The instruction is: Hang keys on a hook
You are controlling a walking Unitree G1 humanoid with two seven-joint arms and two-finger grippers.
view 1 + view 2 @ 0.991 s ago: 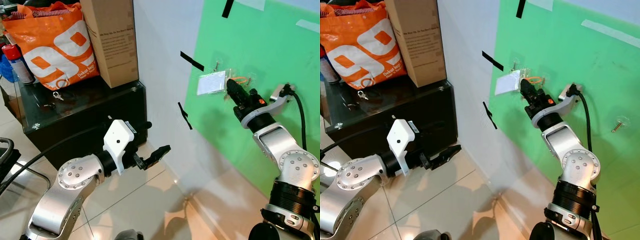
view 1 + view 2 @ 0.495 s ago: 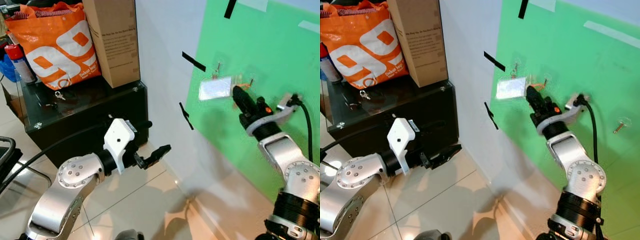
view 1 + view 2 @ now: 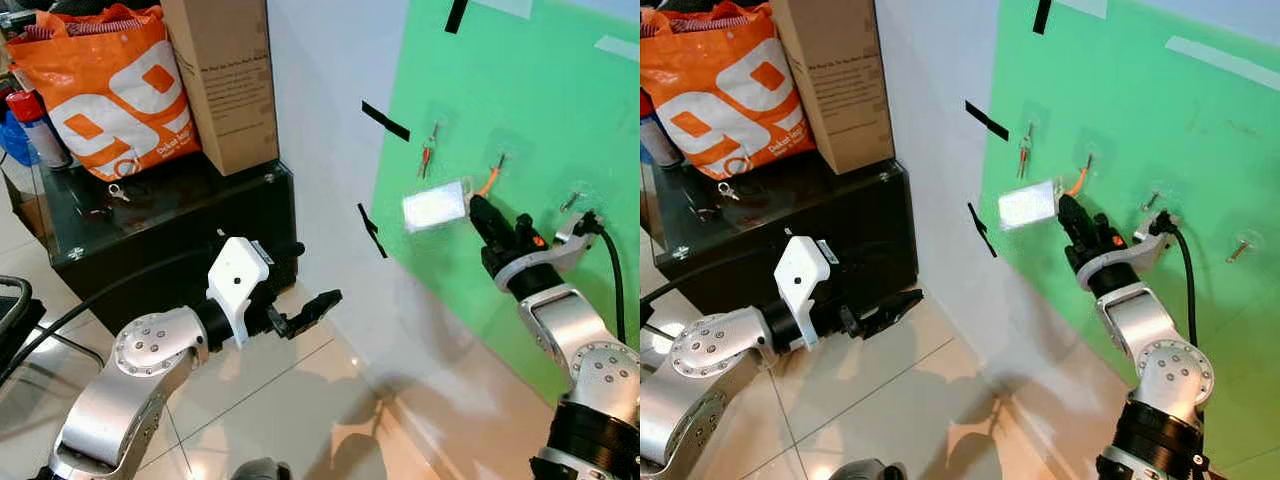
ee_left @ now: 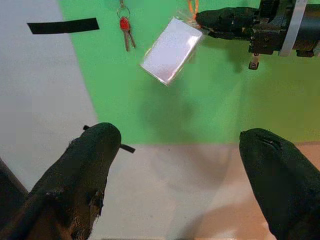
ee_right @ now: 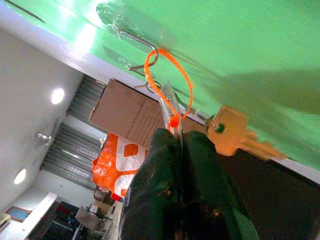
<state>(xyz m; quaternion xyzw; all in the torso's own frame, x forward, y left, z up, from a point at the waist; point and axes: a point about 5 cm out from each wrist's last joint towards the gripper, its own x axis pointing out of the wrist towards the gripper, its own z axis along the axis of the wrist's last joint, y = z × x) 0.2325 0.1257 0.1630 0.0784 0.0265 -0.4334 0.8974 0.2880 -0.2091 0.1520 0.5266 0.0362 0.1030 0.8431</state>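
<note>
The right gripper [image 5: 177,150] pinches the clear tag [image 3: 434,207] of the brass key [image 5: 235,132]; its orange loop [image 5: 167,85] hangs on a wall hook [image 5: 137,47]. The left gripper [image 4: 175,165] hovers low, fingers spread apart.

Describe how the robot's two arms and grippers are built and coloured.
Both arms are silver metal with round bolted joints. The left gripper has a white block behind black fingers and a black cable. The right gripper is black with an orange dot and a black cable looping off its wrist.
</note>
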